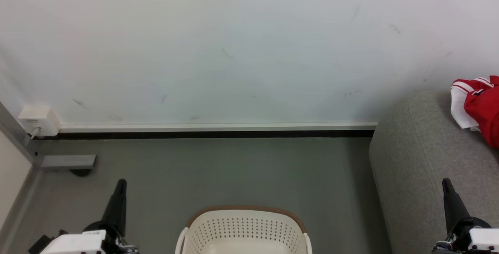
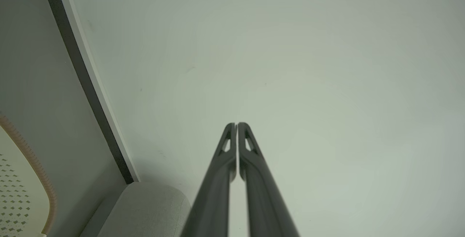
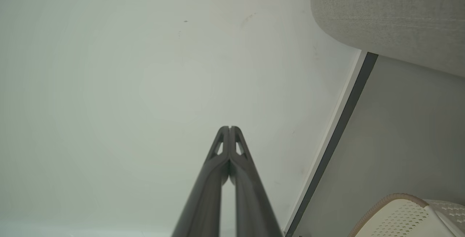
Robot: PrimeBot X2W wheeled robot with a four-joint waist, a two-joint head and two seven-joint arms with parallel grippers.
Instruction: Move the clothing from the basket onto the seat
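The cream basket (image 1: pixel 243 230) with its brown rim stands on the floor at the bottom middle of the head view, and the part of its inside in view holds no clothing. Red and white clothing (image 1: pixel 477 104) lies on the grey seat (image 1: pixel 417 160) at the right edge. My left gripper (image 1: pixel 121 184) rests at the lower left, left of the basket, shut with nothing held. My right gripper (image 1: pixel 445 182) rests at the lower right in front of the seat, also shut and holding nothing. Each wrist view has its fingertips closed together, the left gripper (image 2: pixel 237 124) and the right gripper (image 3: pixel 229 128), both pointing at the wall.
A white wall with a dark skirting strip (image 1: pixel 218 133) runs behind the grey floor. A white socket box (image 1: pixel 39 120) sits at the wall's lower left, with a grey bracket (image 1: pixel 68 162) below it. The basket rim (image 3: pixel 385 204) and the seat's corner (image 3: pixel 392 15) appear in the right wrist view.
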